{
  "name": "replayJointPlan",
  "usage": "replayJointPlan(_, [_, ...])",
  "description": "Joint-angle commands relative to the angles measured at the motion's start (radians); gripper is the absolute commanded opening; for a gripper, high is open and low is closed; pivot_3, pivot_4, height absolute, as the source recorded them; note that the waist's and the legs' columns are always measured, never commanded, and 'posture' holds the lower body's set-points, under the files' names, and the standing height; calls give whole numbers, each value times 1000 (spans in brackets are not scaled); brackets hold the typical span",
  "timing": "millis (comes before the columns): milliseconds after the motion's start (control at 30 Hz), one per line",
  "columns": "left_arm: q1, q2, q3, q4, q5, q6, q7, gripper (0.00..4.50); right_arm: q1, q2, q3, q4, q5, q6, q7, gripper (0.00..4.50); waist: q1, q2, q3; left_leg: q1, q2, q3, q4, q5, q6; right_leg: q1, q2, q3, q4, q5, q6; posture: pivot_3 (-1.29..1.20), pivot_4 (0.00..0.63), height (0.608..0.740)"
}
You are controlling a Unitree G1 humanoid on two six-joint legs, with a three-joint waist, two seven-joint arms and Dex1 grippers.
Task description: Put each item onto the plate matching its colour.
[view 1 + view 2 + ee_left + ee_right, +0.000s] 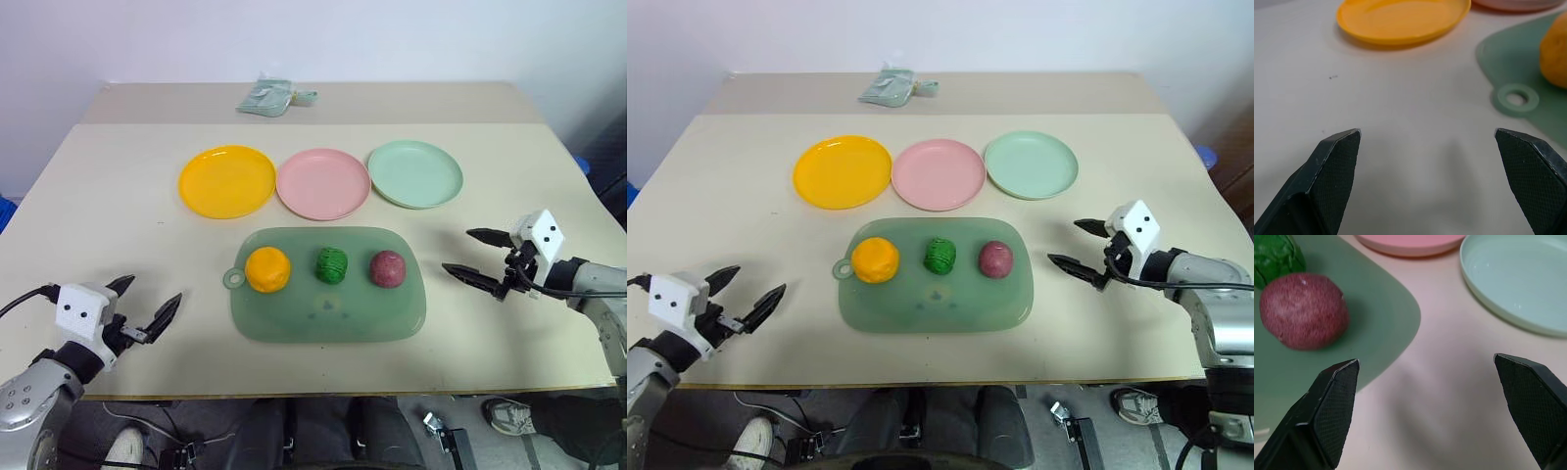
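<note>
While the orange ball (pixel 267 269), green ball (pixel 331 265) and red ball (pixel 387 268) sit unsorted on the green board (pixel 323 318), left gripper (pixel 147 311) and right gripper (pixel 475 257) hover spread and empty, so the first pick likely comes next.

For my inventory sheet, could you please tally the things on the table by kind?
Plates: 3 (yellow-orange plate, pink plate, mint plate)
Balls: 3 (orange ball, green ball, red ball)
Green board: 1
Pale green packet: 1
Total: 8
</note>
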Motion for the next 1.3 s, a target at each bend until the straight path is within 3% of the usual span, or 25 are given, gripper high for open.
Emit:
replayJointPlan(33, [1, -1, 20, -37, -11, 7, 10, 4500, -19, 8, -10, -13, 5, 3, -3, 4485, 0, 0, 0, 0, 0, 0, 0, 0, 0, 0, 0, 0, 0, 0, 0, 0, 150, 740])
replayJointPlan(400, [-97, -1, -40, -30, -28, 48, 15, 4500, -1, 64, -43, 20, -45, -44, -108, 4485, 2, 0, 0, 0, 0, 0, 0, 0, 0, 1, 0, 0, 0, 1, 1, 0, 150, 740])
replayJointPlan(567, [-234, 7, -133, 27, -45, 77, -18, 4500, 0, 102, -62, 25, -76, -117, -192, 4485, 2, 0, 0, 0, -1, 0, 1, 1, 0, 1, 2, -1, 1, 1, 1, 0, 150, 740])
replayJointPlan(733, [-341, 12, -169, 77, -90, 112, -63, 4500, 23, 130, -85, -42, -24, -76, -201, 4485, 0, 0, 0, 0, -1, 1, 1, 1, 0, 1, 5, -1, 2, 1, 2, 0, 150, 740])
replayJointPlan(867, [-441, 84, -334, 84, -76, 117, -232, 4500, 191, 101, -158, -205, 143, 31, -72, 4485, 24, 1, -1, 0, 0, 0, 1, 2, -1, 1, 6, -3, 3, 1, 2, 0, 150, 740])
replayJointPlan(1033, [-509, 126, -452, 102, -43, 115, -329, 4500, 291, 108, -122, -329, 166, 74, -53, 4485, 20, 1, -1, 2, -1, 1, 2, 1, 0, 4, 5, -2, 2, 1, 2, 0, 150, 740])
replayJointPlan(1300, [-577, 108, -537, 226, 98, 52, -297, 4500, 291, 137, -92, -404, 168, 96, -85, 4485, 24, 1, -1, 4, -1, 0, 2, 1, 0, 5, 5, -1, 2, 1, 2, 0, 150, 740])
